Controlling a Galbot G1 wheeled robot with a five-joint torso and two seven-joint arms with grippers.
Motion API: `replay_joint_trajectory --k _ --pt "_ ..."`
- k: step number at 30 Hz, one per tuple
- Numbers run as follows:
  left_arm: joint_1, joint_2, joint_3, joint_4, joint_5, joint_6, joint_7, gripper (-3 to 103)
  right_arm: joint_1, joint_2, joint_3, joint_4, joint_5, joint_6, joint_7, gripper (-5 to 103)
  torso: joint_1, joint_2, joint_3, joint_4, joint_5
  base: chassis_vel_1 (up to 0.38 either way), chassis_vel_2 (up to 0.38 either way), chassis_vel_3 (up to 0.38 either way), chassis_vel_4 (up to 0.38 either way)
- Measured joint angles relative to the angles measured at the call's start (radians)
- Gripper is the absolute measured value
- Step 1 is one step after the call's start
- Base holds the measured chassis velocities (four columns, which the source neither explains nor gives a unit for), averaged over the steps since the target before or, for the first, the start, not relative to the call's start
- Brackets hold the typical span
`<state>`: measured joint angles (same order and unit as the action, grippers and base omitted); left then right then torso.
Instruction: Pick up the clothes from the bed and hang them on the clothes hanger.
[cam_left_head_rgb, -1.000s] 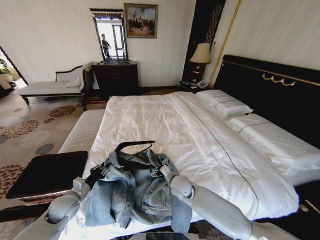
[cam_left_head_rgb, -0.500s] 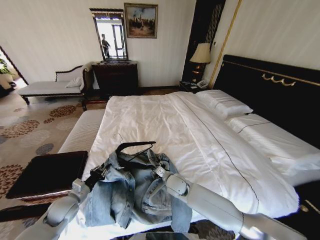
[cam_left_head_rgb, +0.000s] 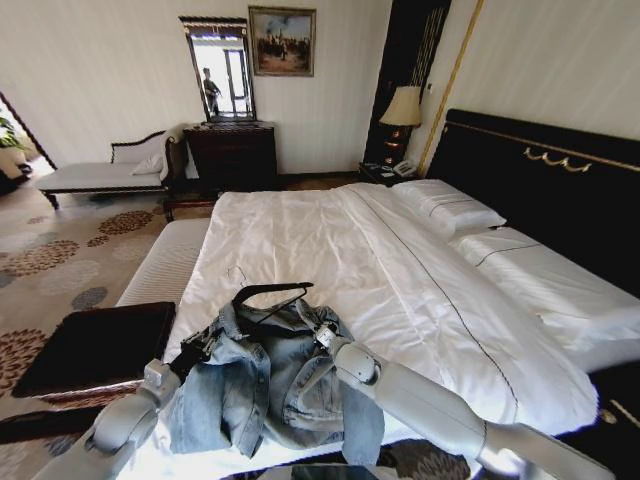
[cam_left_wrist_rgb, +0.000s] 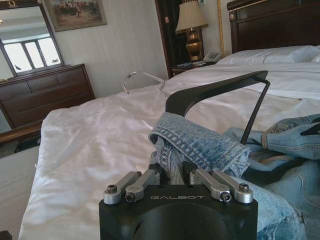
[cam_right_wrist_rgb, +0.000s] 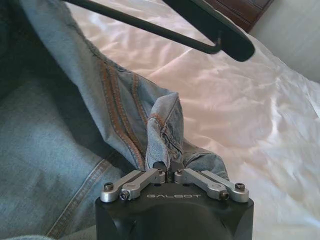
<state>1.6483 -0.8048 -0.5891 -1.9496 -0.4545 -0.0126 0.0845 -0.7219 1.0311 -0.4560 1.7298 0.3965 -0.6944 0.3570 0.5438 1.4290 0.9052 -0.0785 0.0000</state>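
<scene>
The clothes, a light-blue denim jacket (cam_left_head_rgb: 265, 385), lie crumpled at the near edge of the bed (cam_left_head_rgb: 330, 250). The black clothes hanger (cam_left_head_rgb: 268, 293) sits partly inside the jacket's collar, its silver hook (cam_left_wrist_rgb: 141, 76) resting on the duvet. My left gripper (cam_left_head_rgb: 203, 345) is shut on a fold of denim at the jacket's left shoulder (cam_left_wrist_rgb: 200, 147). At the right shoulder, my right gripper (cam_left_head_rgb: 322, 337) is shut on a pinch of denim (cam_right_wrist_rgb: 162, 135). The hanger's bar (cam_right_wrist_rgb: 150, 27) passes just beyond that pinch.
A dark bench (cam_left_head_rgb: 95, 345) stands at the bed's left side. The black headboard (cam_left_head_rgb: 540, 170) and pillows (cam_left_head_rgb: 450, 210) are on the right. A dresser (cam_left_head_rgb: 232, 155), a chaise (cam_left_head_rgb: 100, 175) and a bedside lamp (cam_left_head_rgb: 402, 110) line the far wall.
My right arm has moved down slightly with its gripper open, and the gripper has just closed on the denim at the jacket's right shoulder. The left arm holds still.
</scene>
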Motion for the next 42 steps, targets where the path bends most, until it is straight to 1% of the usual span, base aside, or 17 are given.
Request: replay_joint_trajectory --k 2,6,8,10,12,22,27,29,32,33,36,38,39,42 --pt "0.014 -0.002 -0.009 -0.009 0.003 -0.005 0.004 19 -0.014 0.010 0.029 -0.004 0.027 0.002 0.019 3 0.000 0.000 0.000 0.0000 0.0000 0.000 0.000 0.000 0.000" --pt "0.037 -0.003 -0.023 -0.022 0.015 -0.015 0.010 19 -0.022 0.019 0.064 -0.009 0.043 0.003 0.038 3 0.000 0.000 0.000 0.0000 0.0001 0.000 0.000 0.000 0.000" --pt "0.064 -0.005 -0.040 -0.038 0.027 -0.027 0.014 19 -0.017 0.027 0.096 -0.015 0.066 0.005 0.054 3 0.000 0.000 0.000 -0.0001 0.0001 0.000 0.000 0.000 0.000" --pt "0.068 -0.006 -0.043 -0.040 0.029 -0.028 0.014 19 -0.015 0.028 0.099 -0.017 0.068 0.006 0.055 3 0.000 0.000 0.000 -0.0001 0.0001 0.000 0.000 0.000 0.000" --pt "0.096 -0.012 -0.060 -0.052 0.036 -0.035 0.018 19 0.001 0.037 0.127 -0.029 0.081 0.011 0.068 3 0.000 0.000 0.000 0.0000 0.0001 0.000 0.000 0.000 0.000" --pt "0.179 -0.023 -0.132 -0.067 0.040 -0.064 0.033 19 0.030 0.024 0.207 -0.045 0.112 0.014 0.087 3 0.000 0.000 0.000 -0.0001 0.0002 0.000 0.000 0.000 0.000" --pt "0.214 -0.028 -0.146 -0.074 0.057 -0.076 0.042 19 0.028 0.021 0.239 -0.036 0.120 0.024 0.092 3 0.000 0.000 0.000 0.0000 0.0002 0.000 0.000 0.000 0.000" --pt "0.220 -0.032 -0.146 -0.076 0.072 -0.079 0.044 19 0.027 0.020 0.248 -0.026 0.120 0.032 0.092 3 0.000 0.000 0.000 0.0001 0.0001 0.000 0.000 0.000 0.000" --pt "0.223 -0.041 -0.116 -0.080 0.106 -0.079 0.045 19 0.035 0.009 0.255 0.008 0.122 0.046 0.095 3 0.000 0.000 0.000 0.0000 0.0001 0.000 0.000 0.000 0.000" --pt "0.223 -0.041 -0.116 -0.080 0.106 -0.079 0.045 19 0.035 0.009 0.255 0.008 0.122 0.046 0.095 3 0.000 0.000 0.000 0.0000 0.0001 0.000 0.000 0.000 0.000" --pt "0.210 -0.038 -0.067 -0.081 0.137 -0.073 0.044 19 0.049 0.002 0.264 0.046 0.139 0.046 0.108 3 0.000 0.000 0.000 0.0001 0.0001 0.000 0.000 0.000 0.000" --pt "0.206 -0.036 -0.058 -0.081 0.143 -0.071 0.043 19 0.051 0.000 0.266 0.053 0.143 0.046 0.111 3 0.000 0.000 0.000 0.0001 0.0001 0.000 0.000 0.000 0.000" --pt "0.195 -0.034 -0.038 -0.078 0.156 -0.067 0.042 19 0.056 -0.005 0.271 0.064 0.149 0.044 0.115 3 0.000 0.000 0.000 0.0000 0.0002 0.000 0.000 0.000 0.000" --pt "0.176 -0.034 -0.017 -0.070 0.164 -0.056 0.035 19 0.058 -0.017 0.282 0.085 0.159 0.043 0.118 3 0.000 0.000 0.000 0.0000 0.0001 0.000 0.000 0.000 0.000"
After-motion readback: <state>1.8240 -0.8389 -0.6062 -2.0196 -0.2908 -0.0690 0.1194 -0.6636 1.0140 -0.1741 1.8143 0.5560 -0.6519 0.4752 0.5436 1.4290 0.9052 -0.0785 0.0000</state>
